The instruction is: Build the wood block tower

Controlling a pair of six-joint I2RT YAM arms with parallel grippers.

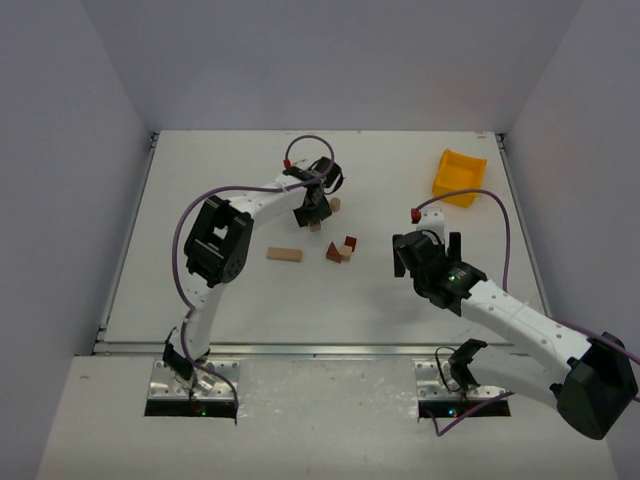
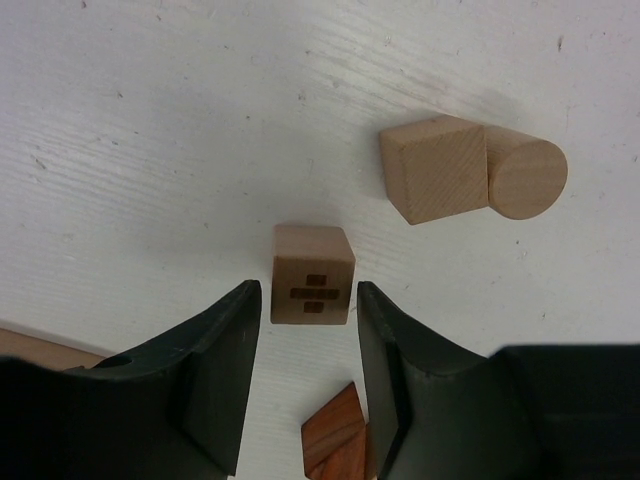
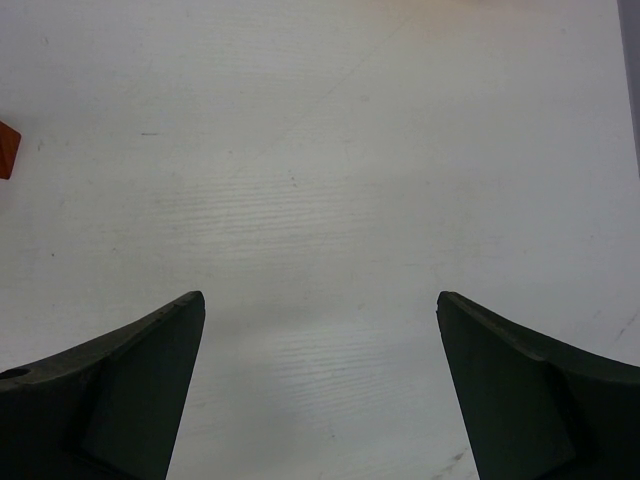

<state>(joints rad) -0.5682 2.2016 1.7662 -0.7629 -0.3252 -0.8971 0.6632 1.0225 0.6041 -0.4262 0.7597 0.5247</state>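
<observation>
- From above, we see no tower yet: the wood blocks lie loose in mid-table, with a flat bar (image 1: 284,254), a small reddish and pale cluster (image 1: 342,250) just right of it, and a few more pieces further back
- Over that far group hangs the left gripper (image 1: 312,212), while the right gripper (image 1: 427,248) sits well apart to the right, short of the yellow bin (image 1: 458,177)
- At the left wrist, the jaws stand narrow, one on each side of a pale slotted cube (image 2: 312,275) lying flat on the table (image 2: 150,150); a sliver of table shows beside the left finger, so we judge the cube framed but not yet gripped
- A plain cube (image 2: 435,170) and a cylinder (image 2: 525,178) touch each other just beyond it, and a reddish block (image 2: 335,435) lies close by the right finger
- At the right wrist, the jaws stand wide with nothing between them, only a reddish corner (image 3: 5,150) at the frame's left edge
- We judge this the pick of an early piece: the next move calls for a square squeeze on the cube's sides, a straight lift clear of the reddish block, then a level set-down on a chosen base
</observation>
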